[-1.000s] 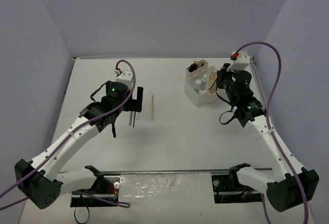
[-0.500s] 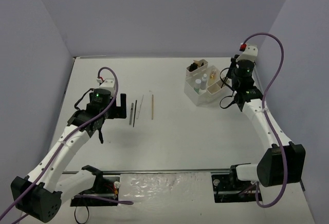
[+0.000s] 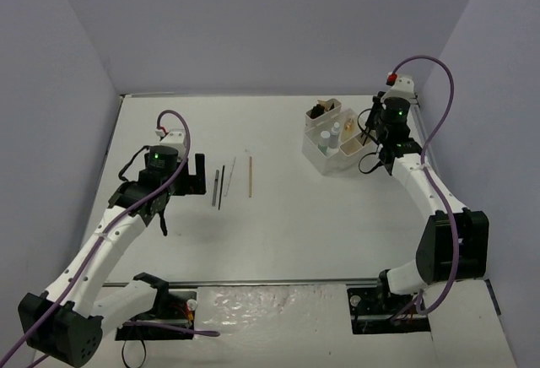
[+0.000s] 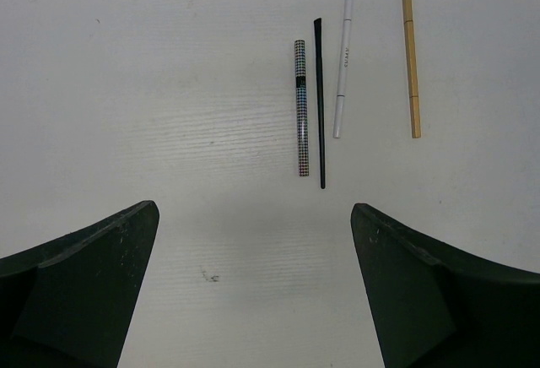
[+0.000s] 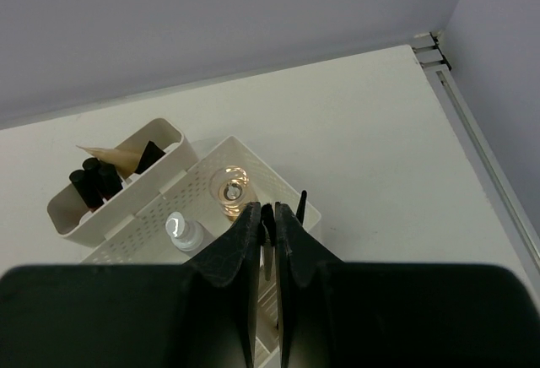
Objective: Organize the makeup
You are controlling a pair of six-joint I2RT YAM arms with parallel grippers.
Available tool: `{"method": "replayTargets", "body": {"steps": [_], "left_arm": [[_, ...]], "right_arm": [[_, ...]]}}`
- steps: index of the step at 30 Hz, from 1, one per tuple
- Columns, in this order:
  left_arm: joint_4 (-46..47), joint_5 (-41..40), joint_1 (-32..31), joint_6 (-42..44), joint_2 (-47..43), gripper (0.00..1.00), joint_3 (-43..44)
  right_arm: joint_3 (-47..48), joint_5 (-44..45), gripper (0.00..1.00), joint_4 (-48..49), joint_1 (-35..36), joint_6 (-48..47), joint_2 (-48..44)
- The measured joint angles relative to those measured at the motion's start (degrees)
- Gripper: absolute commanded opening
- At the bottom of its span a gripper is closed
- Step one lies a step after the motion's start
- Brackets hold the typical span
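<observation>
Left hand spread wide above counter. Right hand pressed together over white box. Print on white pencil illegible.

white pencil txt — tiny, illegible

Location type: robotics laboratory test cell. A flat white tabletop is enclosed by plain pale violet partition walls. A white-and-black jointed left robot arm and a matching right robot arm, trailing purple cables, are mounted at its near edge.
</observation>
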Motion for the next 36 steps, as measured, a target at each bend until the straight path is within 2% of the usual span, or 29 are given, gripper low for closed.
{"method": "replayTargets", "body": {"steps": [8,17,20,23,24,27,31,36], "left_arm": [[0.0,0.6,0.0,-0.2,0.1,0.97,0.0],[0.0,1.3,0.3,-0.3,0.7,0.97,0.0],[0.0,1.9,0.3,-0.3,1.1,0.97,0.0],[0.1,3.0,0.3,-0.6,1.8,0.97,0.0],[0.1,3.6,0.3,-0.8,2.3,0.97,0.0],[0.6,5.3,0.3,-1.7,4.3,0.97,0.0],[1.0,7.4,0.0,-3.1,7.6,0.96,0.2],[0.7,7.8,-1.8,-4.9,13.8,0.89,3.0]], "right_arm": [[-0.5,-1.1,0.22,0.2,-0.1,1.2,2.5],[-0.4,-1.1,0.49,-1.8,-0.2,1.5,2.5],[0.1,-1.1,0.61,-3.4,-0.2,1.6,2.5],[1.0,-1.1,0.81,-5.4,-0.2,1.5,2.0],[1.3,-1.1,0.82,-6.5,-0.2,1.4,1.5],[2.4,-1.0,0.98,-10.2,-0.2,0.9,-1.4],[4.0,-0.8,1.00,-14.8,-0.3,0.6,-8.3],[4.3,-1.0,1.00,-19.2,-0.5,0.8,-18.9]]}}
